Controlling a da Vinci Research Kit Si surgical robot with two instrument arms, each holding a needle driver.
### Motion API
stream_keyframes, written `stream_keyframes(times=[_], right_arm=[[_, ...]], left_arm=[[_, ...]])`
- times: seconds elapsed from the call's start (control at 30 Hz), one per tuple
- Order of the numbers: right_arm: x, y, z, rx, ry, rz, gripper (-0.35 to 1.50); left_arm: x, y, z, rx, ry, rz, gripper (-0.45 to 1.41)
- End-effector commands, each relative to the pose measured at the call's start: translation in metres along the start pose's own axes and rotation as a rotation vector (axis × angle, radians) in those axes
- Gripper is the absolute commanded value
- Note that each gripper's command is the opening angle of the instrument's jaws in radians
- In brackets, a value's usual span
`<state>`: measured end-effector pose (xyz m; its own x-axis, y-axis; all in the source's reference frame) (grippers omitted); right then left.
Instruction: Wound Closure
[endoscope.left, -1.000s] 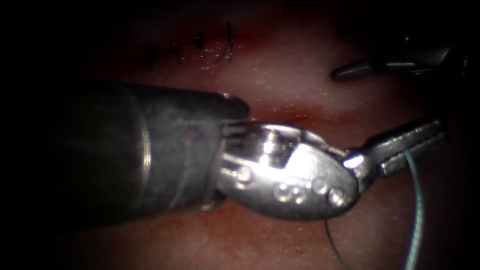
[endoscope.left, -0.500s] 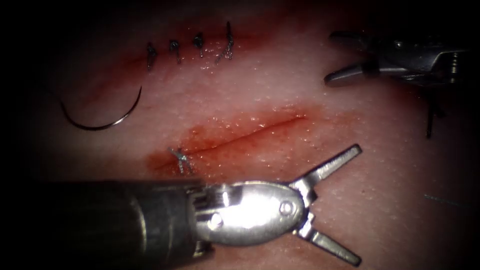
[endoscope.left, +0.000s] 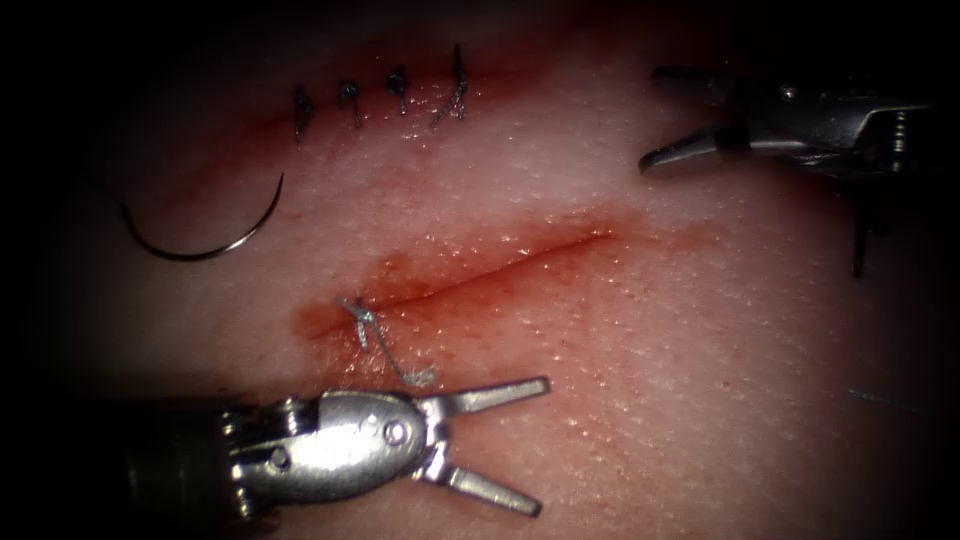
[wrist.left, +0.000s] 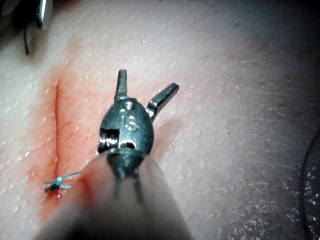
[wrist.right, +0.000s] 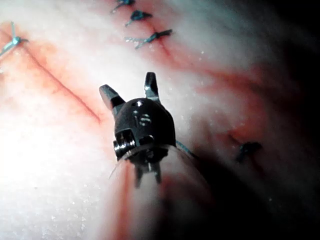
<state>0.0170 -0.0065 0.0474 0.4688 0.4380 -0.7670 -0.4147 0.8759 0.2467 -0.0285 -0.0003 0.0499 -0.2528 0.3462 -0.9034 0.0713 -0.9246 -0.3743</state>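
The cut (endoscope.left: 500, 262) runs across the middle of the tissue, with one knotted stitch (endoscope.left: 360, 318) at its left end and a short pale thread tail (endoscope.left: 405, 368) trailing from it. The curved needle (endoscope.left: 200, 240) lies loose on the tissue to the left of the cut, held by neither tool. My left tool (endoscope.left: 543, 446) sits below the cut with its jaws open and nothing in them; its upper jaw tip is close to the thread tail. My right tool (endoscope.left: 650, 118) hovers above the cut's right end, jaws open and holding nothing. The wrist views show the same open left tool (wrist.left: 147, 85) and right tool (wrist.right: 129, 86).
A row of several dark finished stitches (endoscope.left: 380, 100) closes an older cut at the back left. A dark thread end (endoscope.left: 860, 240) hangs below the right tool's shaft. A faint teal thread (endoscope.left: 880, 400) lies at the right. Red fluid (endoscope.left: 440, 270) stains the cut's edges.
My left tool, shut near teal thread a second ago, opened and drew back to the lower left, uncovering the cut, needle and thread tail. Its jaws now stand narrower than half a second ago.
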Motion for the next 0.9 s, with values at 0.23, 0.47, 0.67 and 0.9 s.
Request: stream_keyframes(times=[0.23, 0.47, 0.67, 0.9], right_arm=[[0.0007, -0.0005, 0.0004, 0.012, 0.008, -0.003, 1.26], [0.0010, -0.0006, 0.0005, 0.018, 0.014, 0.001, 1.26], [0.0014, -0.0006, 0.0003, 0.022, 0.022, 0.005, 1.26], [0.0014, -0.0006, 0.0003, 0.022, 0.022, 0.005, 1.26]], left_arm=[[0.0004, -0.0017, -0.0008, 0.039, 0.003, -0.019, 0.46], [0.0002, -0.0017, -0.0008, 0.051, 0.002, -0.019, 0.44], [0.0008, -0.0020, -0.0010, 0.058, 0.002, -0.026, 0.42], [0.0008, -0.0020, -0.0010, 0.058, 0.002, -0.026, 0.42]])
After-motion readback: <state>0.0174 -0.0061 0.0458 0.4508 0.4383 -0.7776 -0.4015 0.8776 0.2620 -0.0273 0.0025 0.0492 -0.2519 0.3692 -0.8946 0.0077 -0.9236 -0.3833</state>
